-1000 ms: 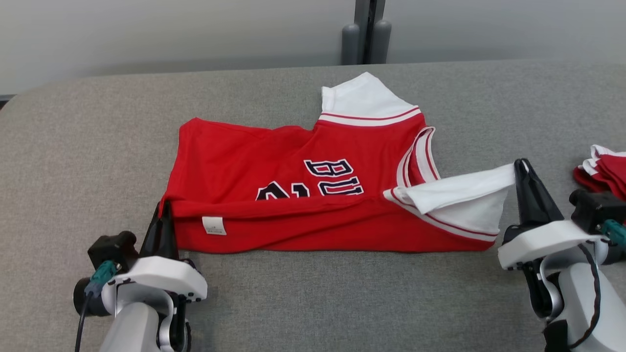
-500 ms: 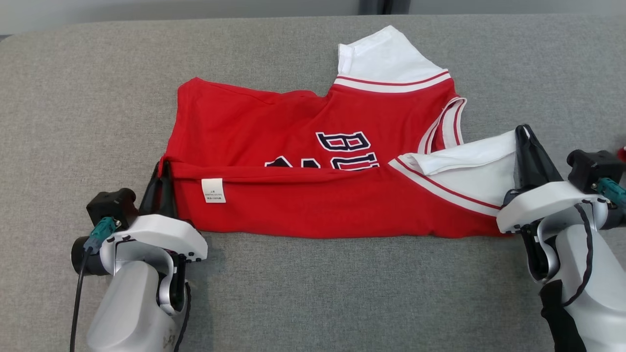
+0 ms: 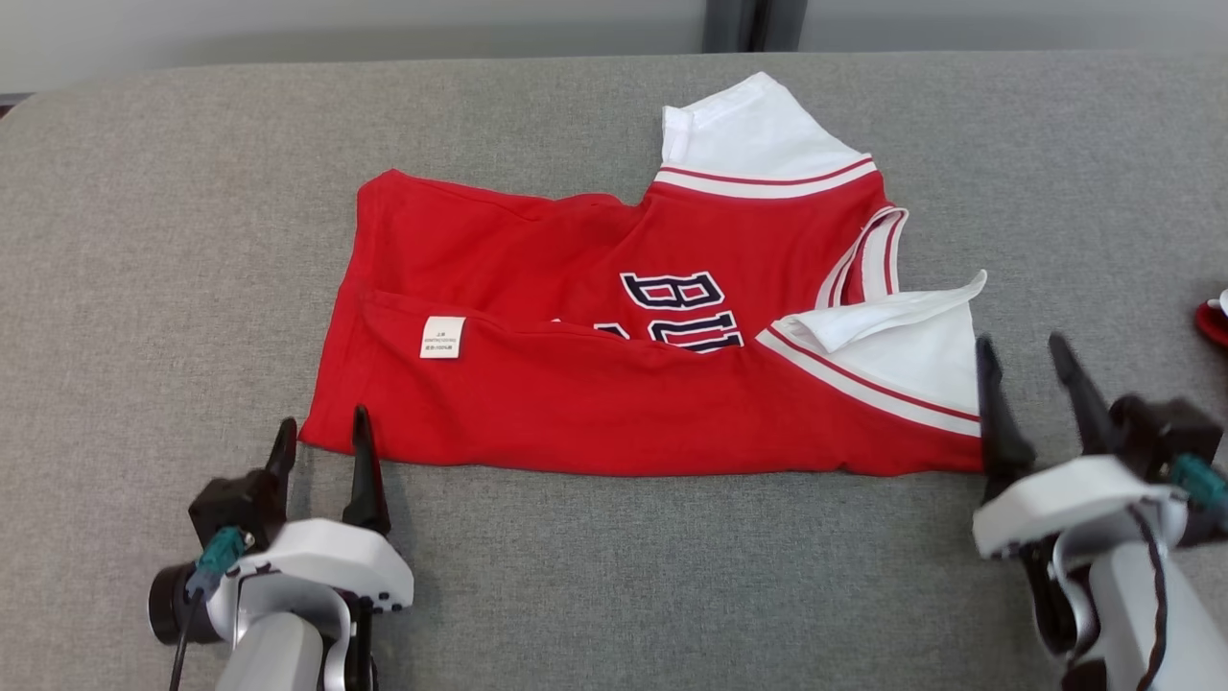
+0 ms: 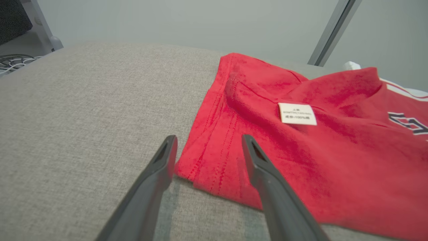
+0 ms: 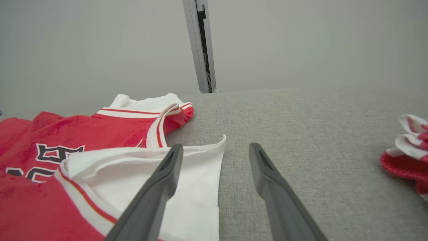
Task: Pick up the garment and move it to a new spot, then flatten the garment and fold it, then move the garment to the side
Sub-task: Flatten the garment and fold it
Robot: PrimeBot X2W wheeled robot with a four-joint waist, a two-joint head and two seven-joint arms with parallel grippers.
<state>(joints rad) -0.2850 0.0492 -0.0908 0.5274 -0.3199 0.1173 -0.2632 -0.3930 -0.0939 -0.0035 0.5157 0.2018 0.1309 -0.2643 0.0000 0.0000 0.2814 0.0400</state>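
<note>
My left end effector [image 3: 323, 418] stands wide, holding nothing. Its two dark fingers straddle the near left hem corner of the red jersey [image 3: 576, 403]; I cannot tell whether they touch the cloth. My right end effector [image 3: 1019, 340] is just as wide and empty, with one finger over the nearer white sleeve [image 3: 911, 355] and the other over bare grey tabletop [image 3: 144, 240], so the sleeve's edge runs between them.

The jersey lies at the middle of the tabletop. Its near long edge is folded over the body, with the hem to my left and the neck to my right. I count one jersey laid out, two white sleeves, one white label [image 3: 442, 337] and two rows of dark lettering [image 3: 676, 307] half covered by the fold.

The left wrist view brings the hem stitching and the print on the label close, though I cannot read it. It also catches cables [image 4: 13, 62] on the floor past the tabletop's edge, which the head view leaves out. The right wrist view shows a second bundle of red and white cloth [image 5: 408, 150] lying well apart at my right; the head view gets just a sliver of it.

Farther back is the second sleeve [image 3: 758, 130], turned towards the wall. Beyond it one grey post [image 3: 734, 24] rises against that pale wall.
</note>
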